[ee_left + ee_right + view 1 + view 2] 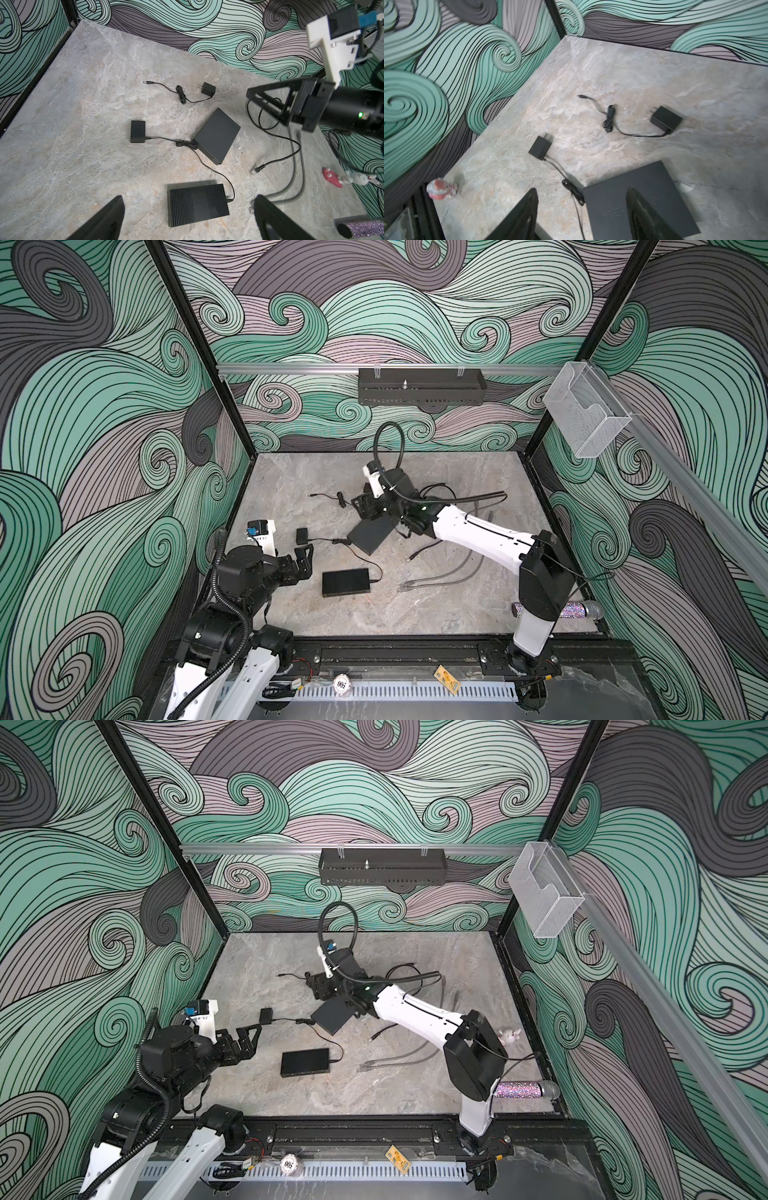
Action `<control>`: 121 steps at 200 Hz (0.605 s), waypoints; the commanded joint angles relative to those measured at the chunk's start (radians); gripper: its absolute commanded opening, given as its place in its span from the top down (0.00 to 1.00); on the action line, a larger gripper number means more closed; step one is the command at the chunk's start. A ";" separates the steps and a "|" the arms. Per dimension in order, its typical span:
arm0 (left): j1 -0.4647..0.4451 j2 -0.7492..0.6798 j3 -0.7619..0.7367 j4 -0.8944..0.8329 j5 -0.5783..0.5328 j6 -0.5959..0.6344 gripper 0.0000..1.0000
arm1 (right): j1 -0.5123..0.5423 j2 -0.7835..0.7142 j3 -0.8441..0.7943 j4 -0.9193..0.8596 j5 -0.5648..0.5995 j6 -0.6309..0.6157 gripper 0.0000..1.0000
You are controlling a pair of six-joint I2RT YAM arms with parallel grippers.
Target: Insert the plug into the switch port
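Hardly begun, I judge: the plug point(148, 82) lies loose on the table point(83, 124), apart from the angled switch point(217, 136). The right tool point(582, 191) hangs over it, parted and empty. The left tool point(303, 558) is wide and empty. Grasping and insertion remain.

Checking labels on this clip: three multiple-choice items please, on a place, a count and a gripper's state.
1. The ribbed box lies: A) nearer the table's front than the smooth box; B) on it; C) against the back wall.
2. Wall adapters on the table: A) one; B) two; C) four.
3. The left gripper is: A) shut on a cable; B) shut on an adapter; C) open, empty.
1A, both top views show it frontmost; 2B, a second lies farther back; 3C, nothing between its spread fingers.
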 commanded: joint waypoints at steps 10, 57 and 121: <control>0.006 0.040 -0.004 0.003 0.057 -0.002 0.01 | -0.124 0.022 0.077 -0.100 -0.069 0.077 0.32; 0.004 0.029 -0.004 0.006 0.085 -0.005 0.01 | -0.188 0.112 0.247 -0.201 -0.194 0.170 0.30; 0.003 0.000 -0.006 0.005 0.072 -0.010 0.02 | -0.192 0.161 0.230 -0.157 -0.302 0.109 0.29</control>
